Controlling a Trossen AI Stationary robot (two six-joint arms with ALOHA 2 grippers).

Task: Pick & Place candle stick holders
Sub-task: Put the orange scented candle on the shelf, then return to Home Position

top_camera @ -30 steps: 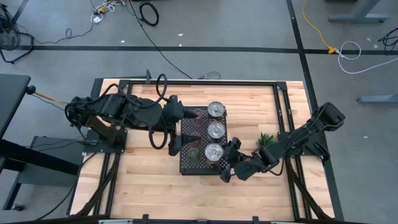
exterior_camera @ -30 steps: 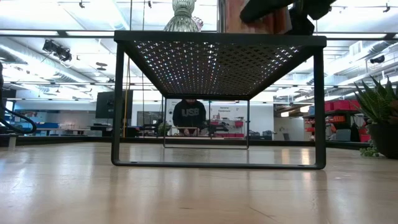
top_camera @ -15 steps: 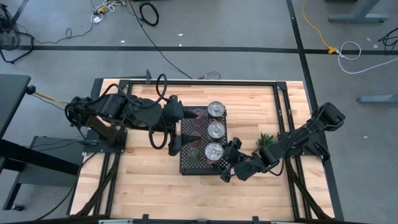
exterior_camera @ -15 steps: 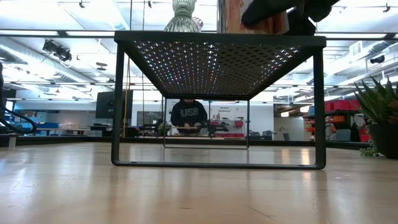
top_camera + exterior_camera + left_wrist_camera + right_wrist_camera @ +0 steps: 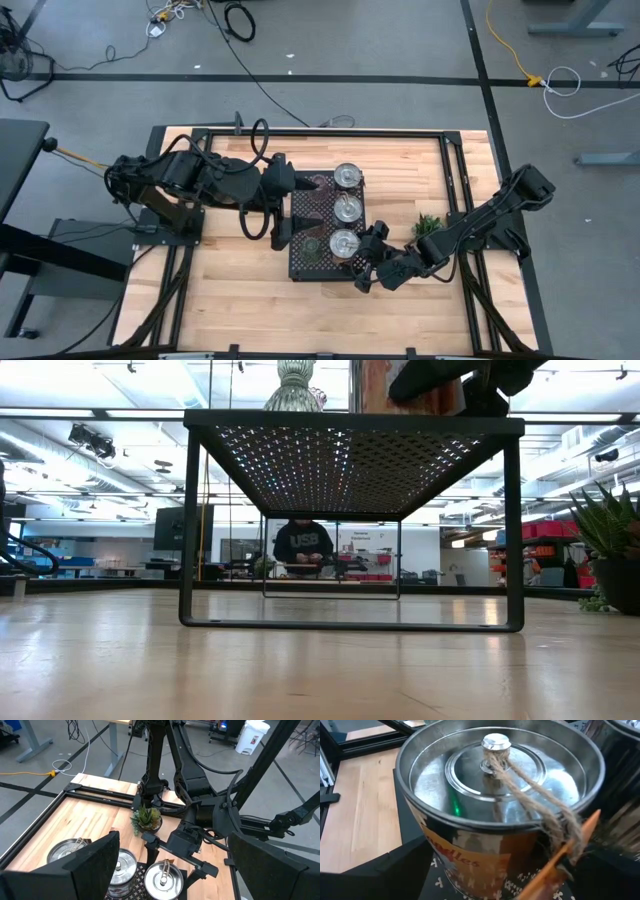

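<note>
Three shiny silver candle stick holders, shaped like round lidded tins, stand in a row on the right side of the black perforated tray (image 5: 300, 262): far (image 5: 347, 177), middle (image 5: 347, 208) and near (image 5: 344, 243). Small glass holders (image 5: 314, 245) stand on its left side. My right gripper (image 5: 362, 262) is open at the tray's near right corner, level with the near silver holder (image 5: 495, 795), which has an orange label and a twine tie. That holder lies between its fingers. My left gripper (image 5: 175, 870) hangs open high above the tray's left side, with nothing between its fingers. My right gripper comes slanting down from the table's right side, its fingers (image 5: 380, 875) on either side of the near silver holder's wall (image 5: 470, 855). The holder stands upright on the tray. I cannot tell whether the fingers touch it.
A small potted plant (image 5: 429, 224) stands on the table just right of the tray, close behind my right gripper. The tray is raised on thin legs (image 5: 186, 520). Black frame rails (image 5: 320, 133) run round the wooden table. Bare wood lies toward the near edge.
</note>
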